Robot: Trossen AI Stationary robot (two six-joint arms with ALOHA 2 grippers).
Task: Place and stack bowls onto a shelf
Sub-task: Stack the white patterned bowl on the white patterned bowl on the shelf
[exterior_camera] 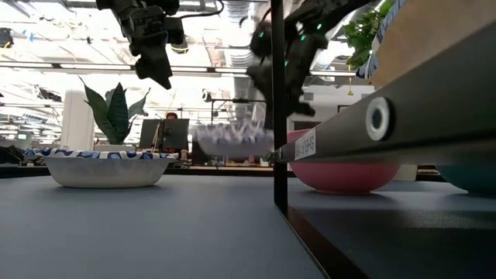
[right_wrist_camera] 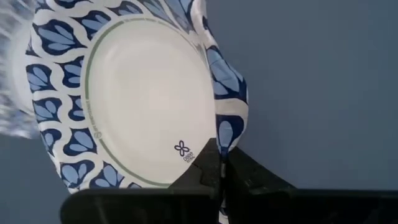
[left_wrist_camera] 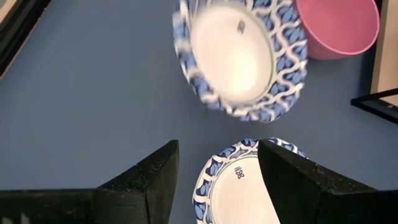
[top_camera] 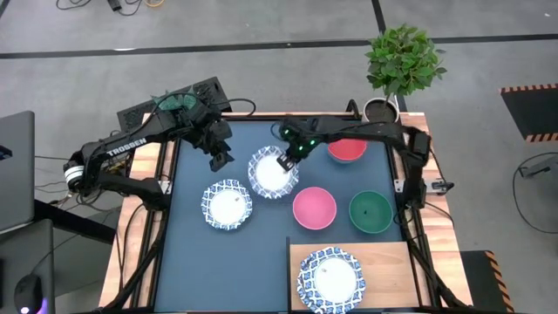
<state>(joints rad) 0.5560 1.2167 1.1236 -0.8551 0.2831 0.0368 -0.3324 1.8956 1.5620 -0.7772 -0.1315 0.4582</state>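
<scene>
The patterned bowl [top_camera: 272, 173] in the middle of the tabletop [top_camera: 187, 253] is pinched at its rim by the right claw [top_camera: 286, 161], fingers pressed together on the edge so the rim buckles inward there; the same bowl fills the right wrist view [right_wrist_camera: 143, 93]. In the low view it [exterior_camera: 232, 139] hangs clear of the surface, though blur there makes the gap hard to judge. To its left, a second patterned bowl [top_camera: 227, 205] sits flat on the tabletop. To the right of the held bowl lies the pink bowl [top_camera: 314, 208], then the green bowl [top_camera: 370, 212] beside it, and the red bowl [top_camera: 347, 149] farther back, under the right arm. The shelf [top_camera: 384, 275] lies at the near right corner, carrying a third patterned bowl [top_camera: 330, 279] at its left end. The left claw [top_camera: 219, 157] hovers above the tabletop, to the left of the held bowl, its fingers [left_wrist_camera: 149, 186] half open with nothing between them. A potted plant [top_camera: 403, 61] stands beyond the far right corner.
</scene>
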